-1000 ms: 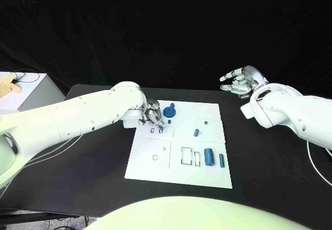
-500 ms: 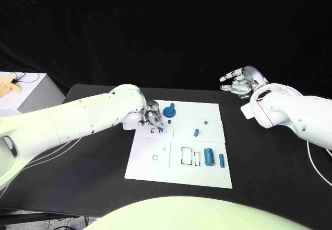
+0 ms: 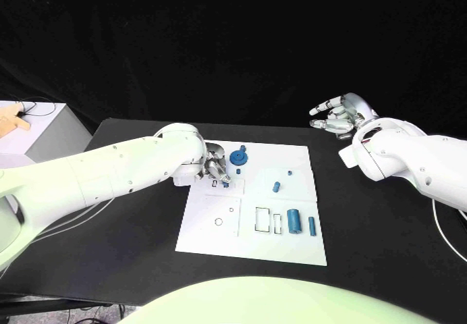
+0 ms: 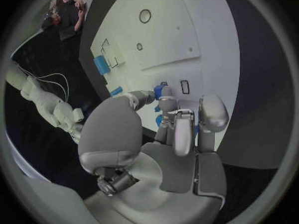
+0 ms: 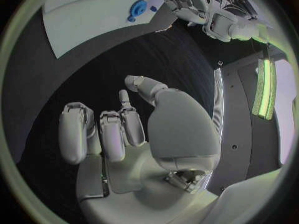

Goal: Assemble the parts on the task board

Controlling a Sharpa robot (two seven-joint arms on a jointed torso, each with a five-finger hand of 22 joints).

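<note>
Left hand (image 3: 216, 166) pinches a small blue part (image 4: 159, 91) over the task board (image 3: 255, 233); right hand (image 3: 336, 116) hangs loosely curled, holding nothing.

Left hand (image 3: 216, 167) reaches down with fingers curled together; right hand (image 3: 336, 116) raised, fingers loosely spread, empty

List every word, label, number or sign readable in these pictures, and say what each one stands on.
No readable text in any view.
The task board carries only drawn outlines, rectangles and small circles, no letters or numbers.
The blue parts, the arms and both hands, left hand and right hand, show no legible markings.
</note>
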